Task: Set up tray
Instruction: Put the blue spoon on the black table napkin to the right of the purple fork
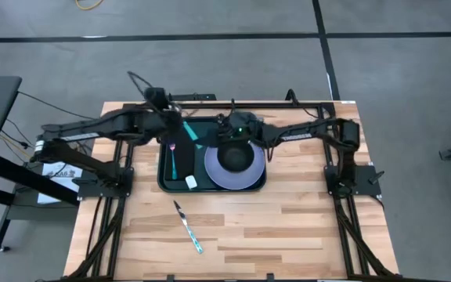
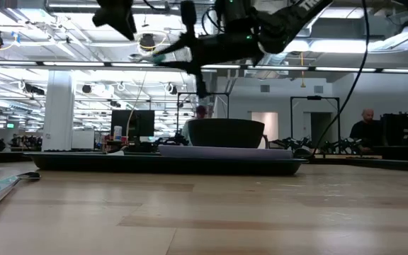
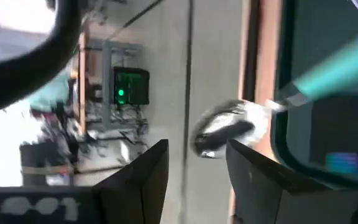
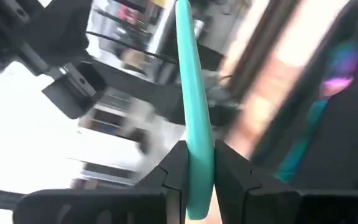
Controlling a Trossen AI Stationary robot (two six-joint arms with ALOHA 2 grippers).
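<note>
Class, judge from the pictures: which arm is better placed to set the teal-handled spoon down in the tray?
Right. The right gripper is shut on the teal-handled spoon above the tray. The left gripper is open and holds nothing.

The right gripper (image 4: pixel 198 163) pinches a teal utensil handle (image 4: pixel 190 93) between its dark fingers (image 4: pixel 173 168), the handle pointing toward twelve o'clock against a blurred background.

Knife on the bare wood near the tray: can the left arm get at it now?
Probably yes. The knife lies alone on open table, nothing over it, and the left hand is open and empty by the tray. The right hand grips a spoon.
</note>
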